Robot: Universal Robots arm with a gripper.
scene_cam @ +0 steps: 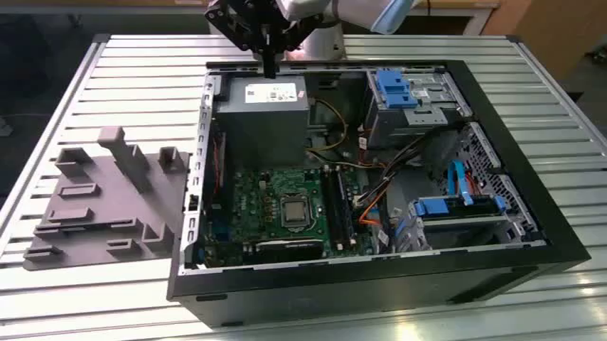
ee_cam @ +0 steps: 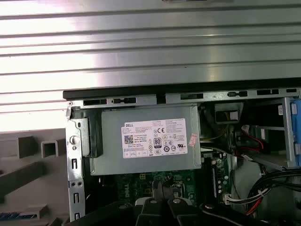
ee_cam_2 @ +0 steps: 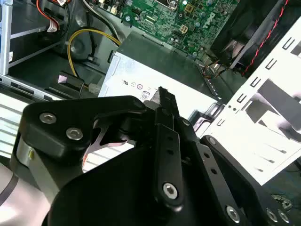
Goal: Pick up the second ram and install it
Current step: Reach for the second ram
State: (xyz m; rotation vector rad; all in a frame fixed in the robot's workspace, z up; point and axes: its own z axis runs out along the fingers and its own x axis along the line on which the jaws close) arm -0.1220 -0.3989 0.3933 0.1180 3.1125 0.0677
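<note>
My gripper (scene_cam: 270, 69) hangs above the far edge of the open computer case (scene_cam: 531, 234), over the grey power supply (scene_cam: 261, 117). Its black fingers stand together, shut, with nothing seen between them in either wrist view (ee_cam_2: 163, 94) (ee_cam: 161, 186). The green motherboard (scene_cam: 275, 202) lies lower in the case, with its long black memory slots (scene_cam: 337, 206) beside the processor socket. A short bluish strip (ee_cam: 10, 216) lies on the grey fixture (scene_cam: 104, 206); I cannot tell whether it is the second ram.
The case stands on a slatted metal table (scene_cam: 142, 71). Blue drive cages (scene_cam: 399, 89) (scene_cam: 450, 207) and bundles of cables (scene_cam: 399, 163) fill the case on the exterior view's right. The fixture's upright posts (scene_cam: 124, 153) rise beside the case wall.
</note>
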